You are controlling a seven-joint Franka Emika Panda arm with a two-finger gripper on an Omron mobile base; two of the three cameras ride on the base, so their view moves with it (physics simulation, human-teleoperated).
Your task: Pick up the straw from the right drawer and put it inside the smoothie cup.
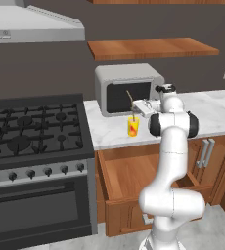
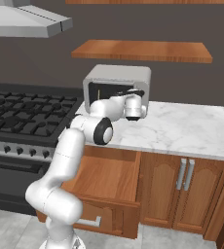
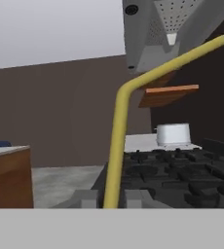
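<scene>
Clamped between my fingertips, the straw rises and bends sideways across the hand view. My arm reaches over the open right drawer, claw shut on the straw just above the smoothie cup, before the microwave. From the right base view my arm hides the cup.

I see polished white marble counter, matt mid-brown wood drawer & shelf, brushed grey metal microwave, smooth yellow plastic cup, black cast-iron stove grates.
</scene>
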